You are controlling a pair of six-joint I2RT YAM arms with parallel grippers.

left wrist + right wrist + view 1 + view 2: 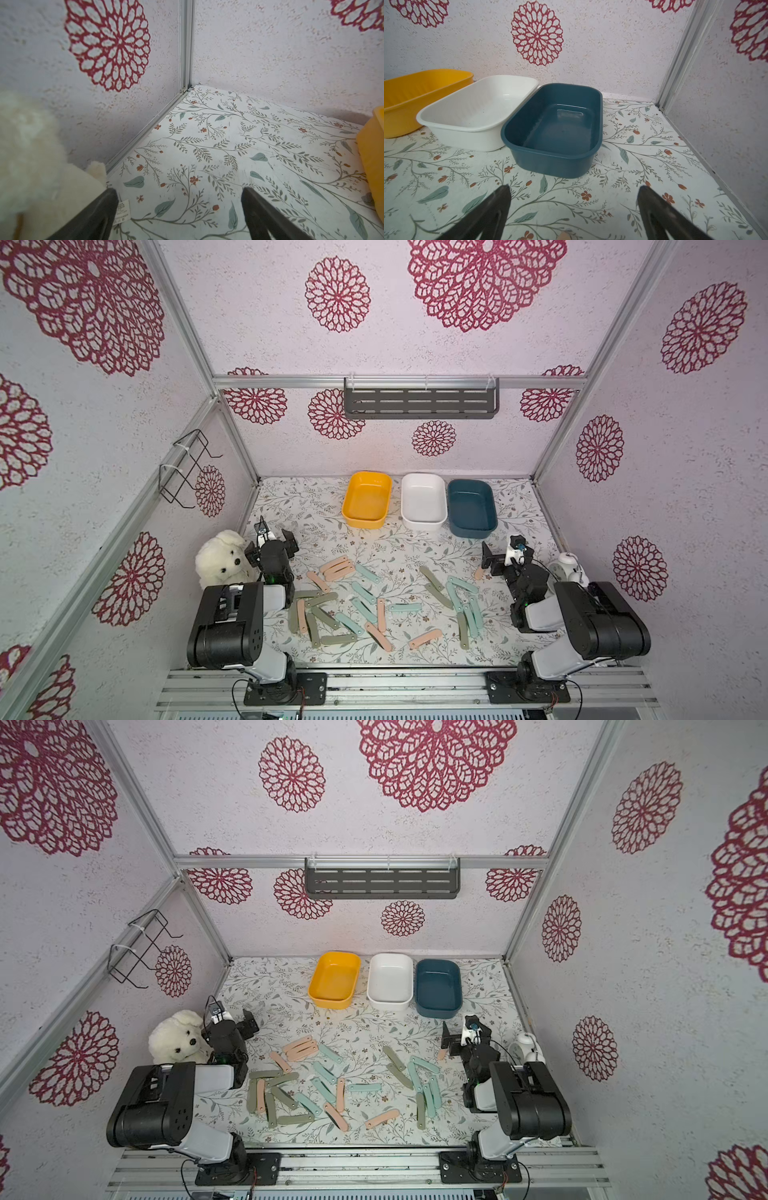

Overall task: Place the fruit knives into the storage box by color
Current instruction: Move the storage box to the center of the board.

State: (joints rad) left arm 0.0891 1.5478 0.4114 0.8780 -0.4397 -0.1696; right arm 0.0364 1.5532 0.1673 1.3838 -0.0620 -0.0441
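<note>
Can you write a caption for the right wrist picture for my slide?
Right gripper, open, faces the empty yellow box, white box and blue box on the flowery table.

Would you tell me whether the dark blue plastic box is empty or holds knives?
Empty: the dark blue rectangular plastic box shows only its bare floor in the right wrist view and both top views.

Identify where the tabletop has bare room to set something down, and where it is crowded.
Bare: the strip between the three boxes and the fruit knives; the far corner between the yellow box and the plush dog. Crowded: the near half, where knives overlap.
</note>
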